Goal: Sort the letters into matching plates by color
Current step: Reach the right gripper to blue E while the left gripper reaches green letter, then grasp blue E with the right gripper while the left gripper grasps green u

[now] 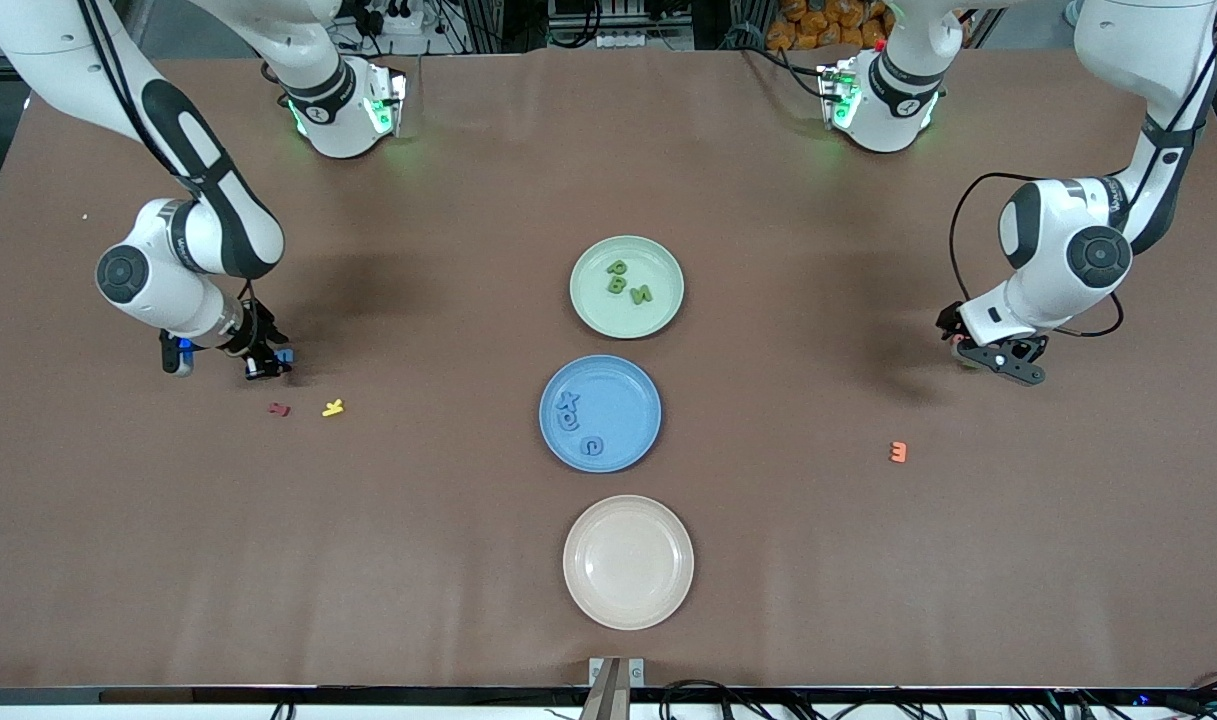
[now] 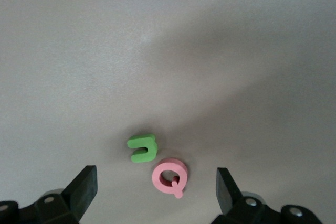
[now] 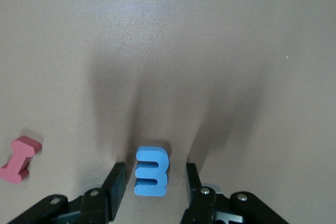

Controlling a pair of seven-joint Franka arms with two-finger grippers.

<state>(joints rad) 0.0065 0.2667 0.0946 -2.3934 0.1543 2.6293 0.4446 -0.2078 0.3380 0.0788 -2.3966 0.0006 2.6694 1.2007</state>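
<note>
A blue letter lies flat on the table toward the right arm's end. My right gripper is down around it, a finger on each side and a narrow gap on each side. In the front view the same blue letter shows beside the right gripper. My left gripper hangs wide open over a green letter and a pink Q. The green plate holds three green letters. The blue plate holds three blue letters.
A beige plate sits nearest the front camera, in line with the other two. A red letter and a yellow letter lie just nearer the camera than the right gripper. An orange letter lies toward the left arm's end.
</note>
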